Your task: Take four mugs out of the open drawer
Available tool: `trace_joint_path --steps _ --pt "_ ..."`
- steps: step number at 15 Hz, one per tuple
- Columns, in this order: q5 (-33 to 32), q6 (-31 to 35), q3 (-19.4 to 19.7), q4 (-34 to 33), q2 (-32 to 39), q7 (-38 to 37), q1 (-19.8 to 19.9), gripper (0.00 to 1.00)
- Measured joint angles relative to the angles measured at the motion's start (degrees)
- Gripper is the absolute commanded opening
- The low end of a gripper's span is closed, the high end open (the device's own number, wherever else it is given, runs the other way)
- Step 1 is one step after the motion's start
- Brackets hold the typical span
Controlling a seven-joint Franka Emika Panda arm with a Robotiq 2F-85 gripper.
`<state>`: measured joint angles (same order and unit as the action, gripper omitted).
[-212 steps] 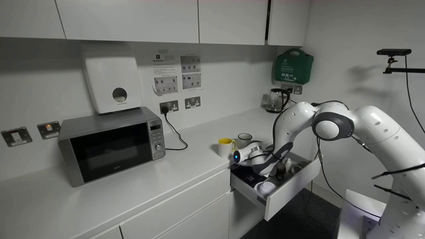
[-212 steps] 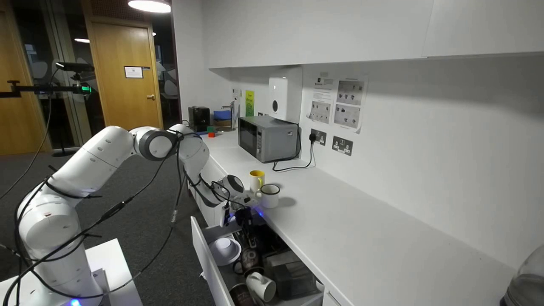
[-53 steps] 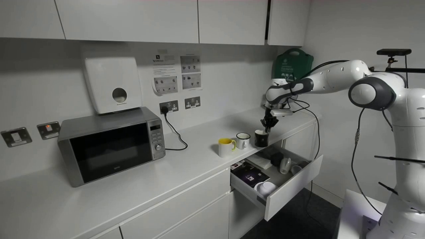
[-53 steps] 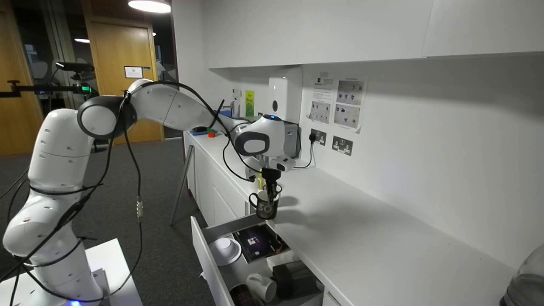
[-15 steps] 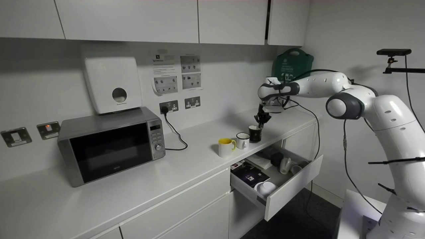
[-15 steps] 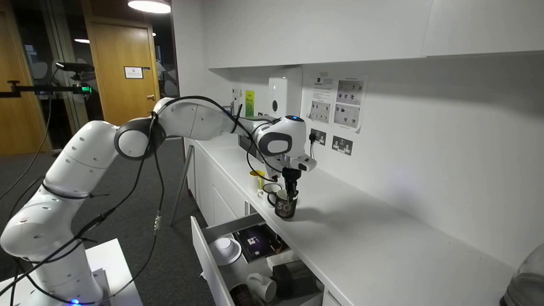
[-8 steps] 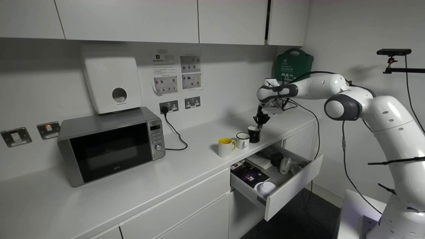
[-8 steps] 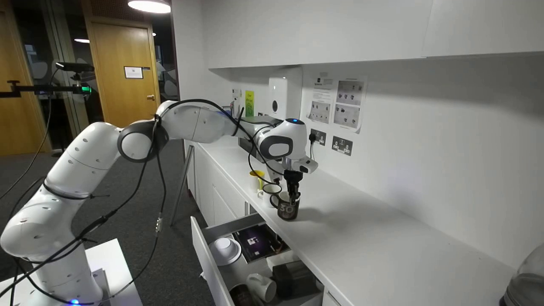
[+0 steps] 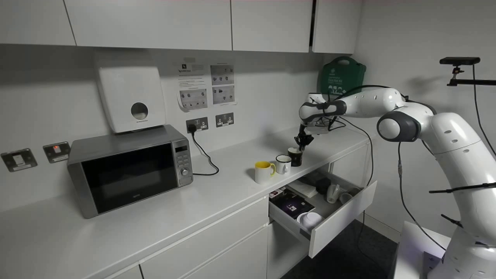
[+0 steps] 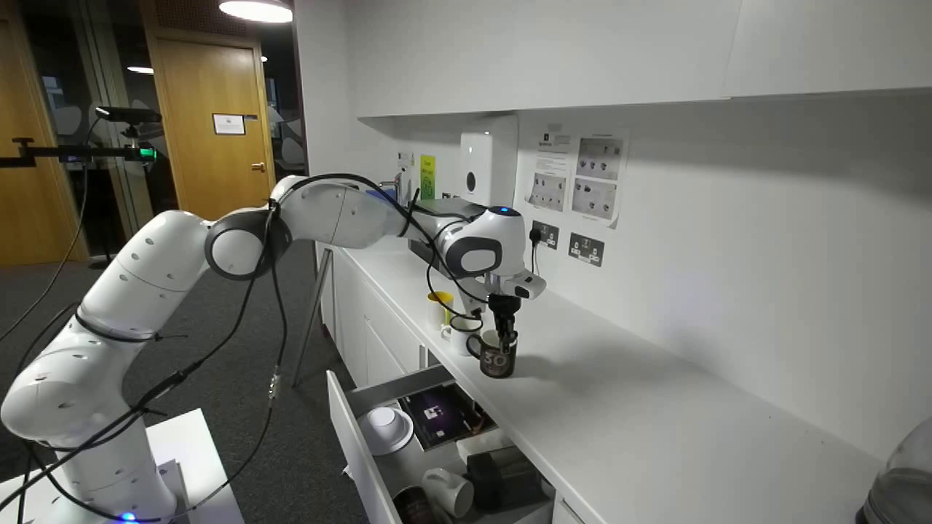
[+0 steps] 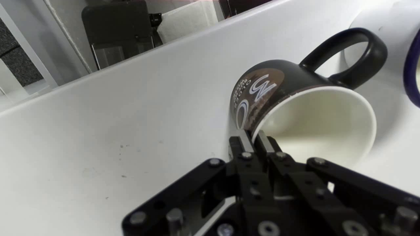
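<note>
Dark mug | tool clamps its rim wall | probably rigid, fairly light, slick, chippable | suggested hold: rim, clear of handle

In an exterior view a grey microwave stands on the counter below a wall dispenser, with printed sheets and sockets to its right; a green case hangs below the cupboards near the corner. In an exterior view a wooden door bearing a notice stands beyond dark carpet.
</note>
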<state>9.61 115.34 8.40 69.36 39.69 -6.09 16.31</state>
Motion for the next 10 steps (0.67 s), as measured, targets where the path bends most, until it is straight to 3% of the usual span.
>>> trace_joint_path --steps 1,3,10 --pt "-0.01 0.00 0.00 0.00 0.00 0.04 0.00 0.32" --pt "-0.02 0.00 0.00 0.00 0.01 0.12 0.00 0.39" --pt "0.00 0.00 0.00 0.00 0.03 0.28 0.04 0.91"
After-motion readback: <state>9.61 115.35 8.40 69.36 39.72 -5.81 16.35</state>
